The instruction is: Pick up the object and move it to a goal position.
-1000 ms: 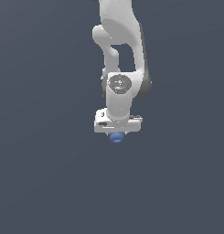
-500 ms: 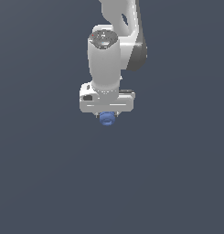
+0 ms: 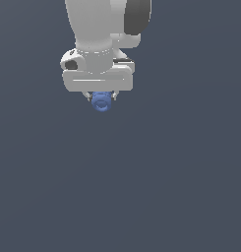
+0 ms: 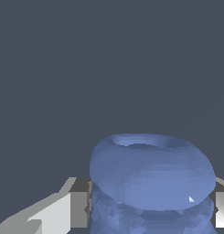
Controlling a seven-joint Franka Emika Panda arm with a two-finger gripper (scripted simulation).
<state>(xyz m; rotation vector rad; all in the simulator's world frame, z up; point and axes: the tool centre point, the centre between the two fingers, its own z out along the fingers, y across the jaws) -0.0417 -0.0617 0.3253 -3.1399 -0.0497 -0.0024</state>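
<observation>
Plain dark grey-blue backdrop, no goal marker visible. Small blue ridged knob-like object [image 3: 101, 102] clamped in the white claw [image 3: 101, 98], lifted. Pickup apparently done; carry to goal left.

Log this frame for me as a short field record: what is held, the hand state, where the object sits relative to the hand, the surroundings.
held object: blue ridged knob, stacked rounded rings
hand: white hand, shut on the knob
fingers: one finger against each side of the knob in the wrist view
object position: pokes out below the hand, narrower than it
arm: white Panda arm entering from above in the exterior view
surroundings: plain dark grey-blue background; no goal marker visible
</observation>
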